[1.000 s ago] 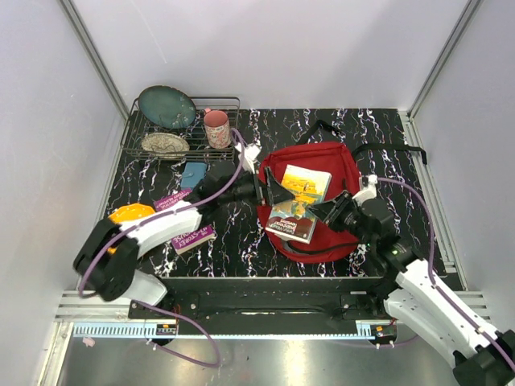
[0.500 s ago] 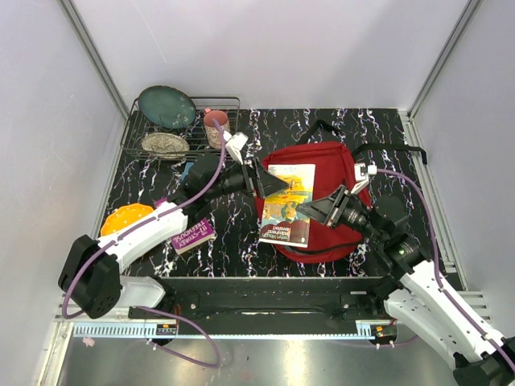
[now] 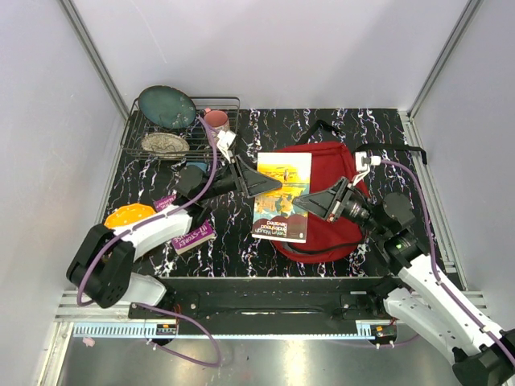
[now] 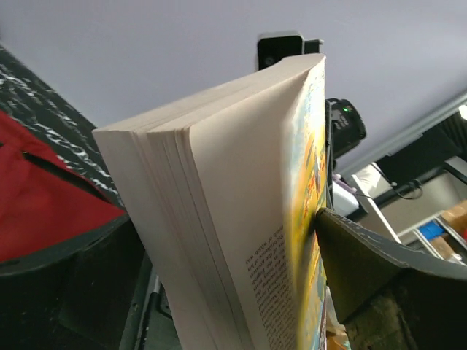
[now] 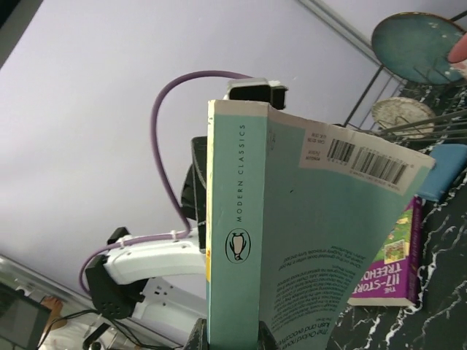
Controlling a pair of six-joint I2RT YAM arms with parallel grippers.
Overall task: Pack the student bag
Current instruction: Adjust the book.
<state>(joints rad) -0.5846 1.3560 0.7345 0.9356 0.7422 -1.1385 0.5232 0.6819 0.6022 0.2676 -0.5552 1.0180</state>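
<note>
The red student bag (image 3: 330,193) lies flat on the black marbled table, right of centre; a corner of it shows in the left wrist view (image 4: 44,182). A paperback with a yellow and teal cover (image 3: 282,197) is held in the air above the bag's left edge. My left gripper (image 3: 259,182) is shut on its left page edge (image 4: 241,240). My right gripper (image 3: 312,201) is shut on its spine side (image 5: 233,248). The book tilts up between the two grippers.
A wire rack (image 3: 181,129) at the back left holds a teal plate (image 3: 166,106), a speckled plate (image 3: 164,145) and a pink mug (image 3: 216,121). A purple book and an orange object (image 3: 129,215) lie left. Black bag straps (image 3: 386,149) trail back right.
Both grippers have lifted the paperback off the bag and carried it left and up. The left arm has drawn back toward the rack; the right arm has stretched forward.
</note>
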